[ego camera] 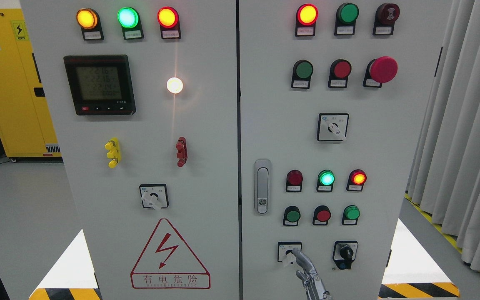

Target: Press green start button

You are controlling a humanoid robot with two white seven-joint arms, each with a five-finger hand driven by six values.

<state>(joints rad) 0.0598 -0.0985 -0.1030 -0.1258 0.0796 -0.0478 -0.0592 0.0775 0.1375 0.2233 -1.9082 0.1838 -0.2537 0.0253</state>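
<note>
Right hand (302, 266) at bottom edge, grip unclear, fingertip touching white selector knob (288, 257), green buttons (293, 216) above.

Bright, even, sharp; white lamp (174, 85) flares, streaking vertically on the cabinet door (206, 175).

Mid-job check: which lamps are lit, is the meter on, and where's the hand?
amber lamp: lit
left door green lamp: lit
left door red lamp: lit
white lamp: lit
meter: display on
top right red lamp: lit
top right green lamp: unlit
lower green lamp: lit
lower left red lamp: unlit
lower right red lamp: lit
right hand: at the white selector switch
</note>
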